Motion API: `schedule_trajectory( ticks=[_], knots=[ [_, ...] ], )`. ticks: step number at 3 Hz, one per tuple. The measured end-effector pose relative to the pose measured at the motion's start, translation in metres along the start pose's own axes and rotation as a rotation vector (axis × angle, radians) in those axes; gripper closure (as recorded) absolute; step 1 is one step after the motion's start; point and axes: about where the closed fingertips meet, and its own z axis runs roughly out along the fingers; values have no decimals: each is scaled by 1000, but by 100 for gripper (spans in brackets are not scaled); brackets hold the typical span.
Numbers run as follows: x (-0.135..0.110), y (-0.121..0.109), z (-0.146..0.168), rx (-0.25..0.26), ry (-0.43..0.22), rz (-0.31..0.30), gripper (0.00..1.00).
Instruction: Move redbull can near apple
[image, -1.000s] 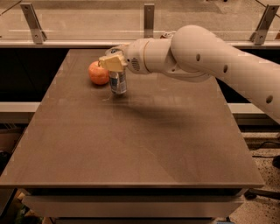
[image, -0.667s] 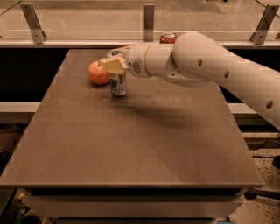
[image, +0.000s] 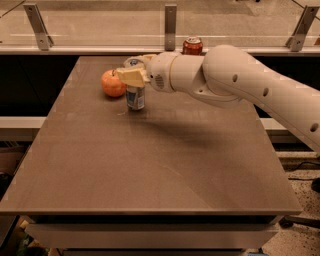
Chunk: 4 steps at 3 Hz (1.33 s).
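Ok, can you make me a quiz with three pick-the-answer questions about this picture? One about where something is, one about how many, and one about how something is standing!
1. Where is the gripper?
A) At the top of the redbull can, close to the apple
B) Hanging far off to the right, away from everything
C) Touching the floor

2. How many cans are there?
A) One
B) Two
C) Four

3. How is the redbull can?
A) Lying on its side
B) Squashed flat
C) Standing upright on the table

Answers:
1 A, because the gripper sits right at the can's top, with the apple just beside.
2 B, because there is the redbull can plus an orange-red soda can at the table's far edge.
3 C, because its base rests on the table and it points straight up.
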Motion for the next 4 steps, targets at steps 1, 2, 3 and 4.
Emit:
schedule_trajectory(
  ticks=[1, 2, 3, 4],
  knots=[
    [-1, 2, 1, -3, -1, -2, 59],
    [-2, 4, 2, -6, -1, -3, 36],
    [-3, 6, 4, -10, -2, -5, 12],
    [-4, 8, 5, -13, -2, -6, 0]
  ],
)
